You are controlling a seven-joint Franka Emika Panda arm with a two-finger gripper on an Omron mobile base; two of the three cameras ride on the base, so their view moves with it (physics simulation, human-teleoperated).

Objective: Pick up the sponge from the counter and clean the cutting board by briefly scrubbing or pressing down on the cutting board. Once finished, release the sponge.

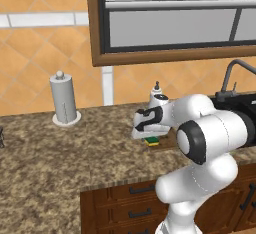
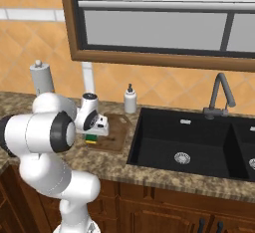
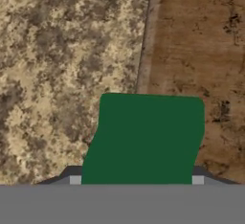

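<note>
The sponge (image 3: 148, 139) shows its green top between my two fingertips, which press against its left and right sides, so my gripper (image 3: 136, 180) is shut on it. It sits across the left edge of the brown wooden cutting board (image 3: 196, 50), with the granite counter (image 3: 62, 50) to its left. From the base views the sponge (image 1: 152, 140) (image 2: 91, 138) sits low under the hand, green over yellow, at the board's (image 2: 115, 127) near left corner. My gripper (image 1: 151, 135) (image 2: 91, 133) points down. My arm hides much of the board (image 1: 171, 137).
A paper towel holder (image 1: 64, 100) (image 2: 42, 77) stands at the back left. A soap bottle (image 2: 130, 99) stands behind the board. The black sink (image 2: 199, 147) with its faucet (image 2: 219, 95) lies right of the board. Dark drawers (image 1: 125, 203) run below the counter's front edge.
</note>
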